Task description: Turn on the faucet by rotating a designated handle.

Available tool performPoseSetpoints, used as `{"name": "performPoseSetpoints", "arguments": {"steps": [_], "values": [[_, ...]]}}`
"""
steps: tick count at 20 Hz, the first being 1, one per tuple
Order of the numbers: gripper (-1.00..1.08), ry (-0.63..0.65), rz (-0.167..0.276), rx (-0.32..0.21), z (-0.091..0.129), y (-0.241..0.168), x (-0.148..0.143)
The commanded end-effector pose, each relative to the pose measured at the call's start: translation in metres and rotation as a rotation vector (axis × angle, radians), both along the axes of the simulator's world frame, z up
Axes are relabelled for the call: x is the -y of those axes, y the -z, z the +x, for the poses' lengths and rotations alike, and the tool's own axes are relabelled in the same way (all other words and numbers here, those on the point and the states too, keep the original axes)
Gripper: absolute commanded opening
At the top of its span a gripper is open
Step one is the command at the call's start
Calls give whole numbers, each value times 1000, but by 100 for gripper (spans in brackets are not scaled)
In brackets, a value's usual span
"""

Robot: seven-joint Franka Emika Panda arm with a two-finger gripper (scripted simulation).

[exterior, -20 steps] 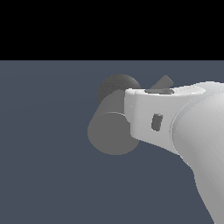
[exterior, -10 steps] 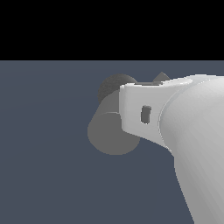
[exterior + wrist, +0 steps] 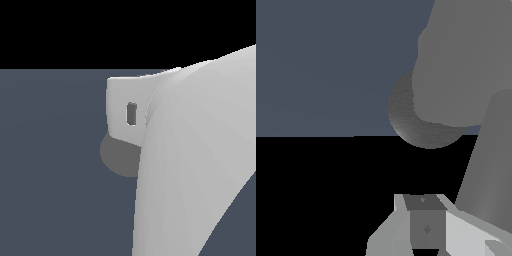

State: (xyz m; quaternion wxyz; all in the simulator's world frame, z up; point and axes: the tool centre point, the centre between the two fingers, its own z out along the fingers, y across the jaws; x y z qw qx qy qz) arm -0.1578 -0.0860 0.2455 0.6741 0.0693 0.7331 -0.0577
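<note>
Grey faucet [image 3: 119,159] mostly arm-hidden outside, broad before the wrist gripper [image 3: 423,220].

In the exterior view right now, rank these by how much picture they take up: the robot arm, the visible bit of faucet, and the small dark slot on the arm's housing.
1. Robot arm: largest by far, though it is nearest the camera, which inflates it.
2. Faucet: only a grey sliver shows below the arm's housing; the rest is hidden.
3. Slot: smallest.

One faucet [image 3: 119,159], one white robot arm [image 3: 195,160], and one end effector [image 3: 421,225] are visible.
</note>
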Motion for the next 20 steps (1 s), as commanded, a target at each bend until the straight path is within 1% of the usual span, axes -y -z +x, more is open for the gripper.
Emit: {"name": "performPoseSetpoints", "arguments": {"steps": [1, 3, 4, 20], "values": [[-100, -61, -17, 79, 10, -34, -30], [-100, -62, -17, 81, 11, -36, -33], [-100, -22, -8, -9, 2, 2, -13], [-100, -46, -13, 45, 13, -24, -63]]}}
